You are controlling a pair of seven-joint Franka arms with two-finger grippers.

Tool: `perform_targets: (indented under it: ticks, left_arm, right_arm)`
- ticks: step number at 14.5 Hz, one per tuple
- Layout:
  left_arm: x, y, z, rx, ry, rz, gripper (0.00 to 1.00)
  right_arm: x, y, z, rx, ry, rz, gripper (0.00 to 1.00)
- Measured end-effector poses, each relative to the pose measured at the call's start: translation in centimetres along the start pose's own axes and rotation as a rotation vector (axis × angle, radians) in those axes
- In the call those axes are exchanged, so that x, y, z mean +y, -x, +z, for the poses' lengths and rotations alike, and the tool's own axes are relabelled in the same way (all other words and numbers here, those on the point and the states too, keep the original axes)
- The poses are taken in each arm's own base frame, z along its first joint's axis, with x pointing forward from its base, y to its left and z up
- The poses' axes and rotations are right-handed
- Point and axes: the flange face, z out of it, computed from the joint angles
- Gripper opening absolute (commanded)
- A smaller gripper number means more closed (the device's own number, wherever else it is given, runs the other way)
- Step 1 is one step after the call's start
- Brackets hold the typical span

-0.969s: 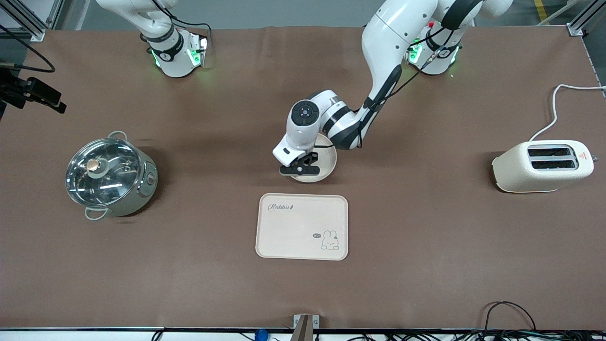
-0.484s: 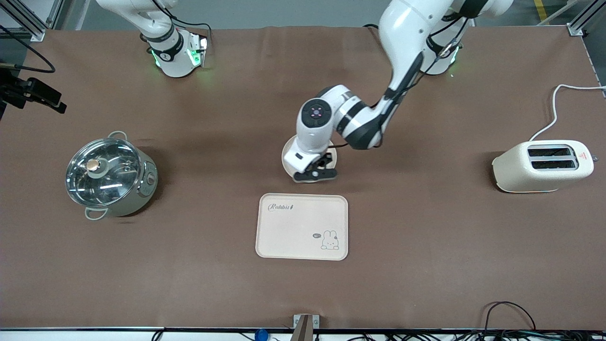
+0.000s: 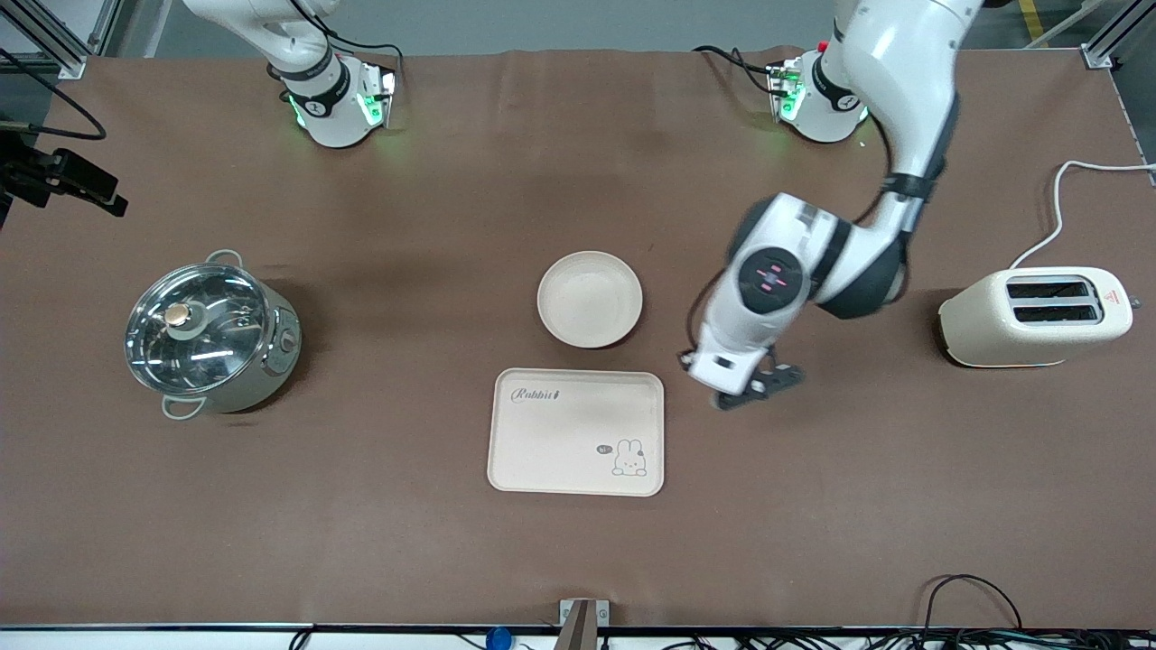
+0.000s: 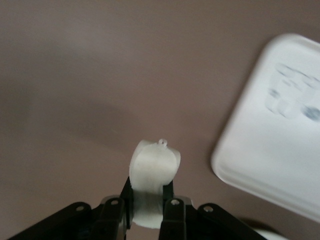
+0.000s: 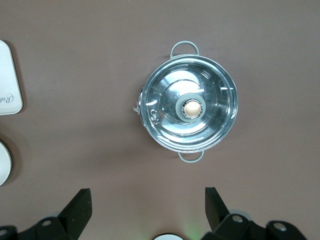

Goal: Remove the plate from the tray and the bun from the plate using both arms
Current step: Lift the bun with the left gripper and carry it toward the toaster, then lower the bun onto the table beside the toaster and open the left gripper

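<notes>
The round cream plate (image 3: pixel 590 299) sits empty on the table, just farther from the front camera than the tray (image 3: pixel 576 431). My left gripper (image 3: pixel 755 385) hangs over bare table beside the tray, toward the left arm's end. In the left wrist view it (image 4: pixel 148 200) is shut on the pale bun (image 4: pixel 154 167), which sticks out past the fingertips, and the tray's corner (image 4: pixel 280 145) shows nearby. My right gripper (image 5: pixel 147 202) is open and empty, high over the table near the pot (image 5: pixel 189 109), and at the left edge of the front view.
A lidded steel pot (image 3: pixel 209 332) stands toward the right arm's end. A cream toaster (image 3: pixel 1034 316) with its cord stands toward the left arm's end. The right wrist view catches the edges of the tray (image 5: pixel 7 80) and plate (image 5: pixel 2 162).
My left gripper has left the plate and swung toward the left arm's end of the table, carrying the bun. The plate is now uncovered. The right arm has not moved.
</notes>
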Motion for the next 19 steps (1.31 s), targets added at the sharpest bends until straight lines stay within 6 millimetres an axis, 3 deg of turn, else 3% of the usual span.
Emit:
perform_targets:
  ticks: [4, 7, 9, 11, 14, 17, 19]
  left_arm:
    - [-9.5, -6.9, 4.5, -0.066, -0.054, -0.146, 0.25]
    - [-13.7, -9.3, 8.3, -0.123, -0.08, -0.21, 0.27]
    - [-14.7, -9.6, 10.1, -0.149, -0.093, -0.226, 0.3]
    - [-15.4, -9.9, 11.3, -0.164, -0.099, -0.238, 0.4]
    - [-15.5, -9.9, 12.0, -0.178, -0.086, -0.255, 0.97]
    - [-15.2, -9.8, 11.7, -0.179, -0.077, -0.257, 1.0]
    - [-15.0, -10.1, 10.4, -0.161, -0.064, -0.252, 1.0]
  right_arm:
    - [0.0, 0.0, 0.0, 0.0, 0.0, 0.0, 1.0]
    - [0.0, 0.0, 0.0, -0.001, 0.0, 0.0, 1.0]
    - [0.0, 0.0, 0.0, -0.001, -0.001, 0.0, 1.0]
    - [0.0, 0.0, 0.0, -0.002, -0.001, 0.0, 1.0]
    - [0.0, 0.0, 0.0, -0.003, -0.002, 0.0, 1.0]
    - [-0.1, 0.0, 0.1, -0.004, -0.005, 0.0, 1.0]
    - [-0.1, 0.0, 0.1, -0.005, -0.011, -0.001, 1.0]
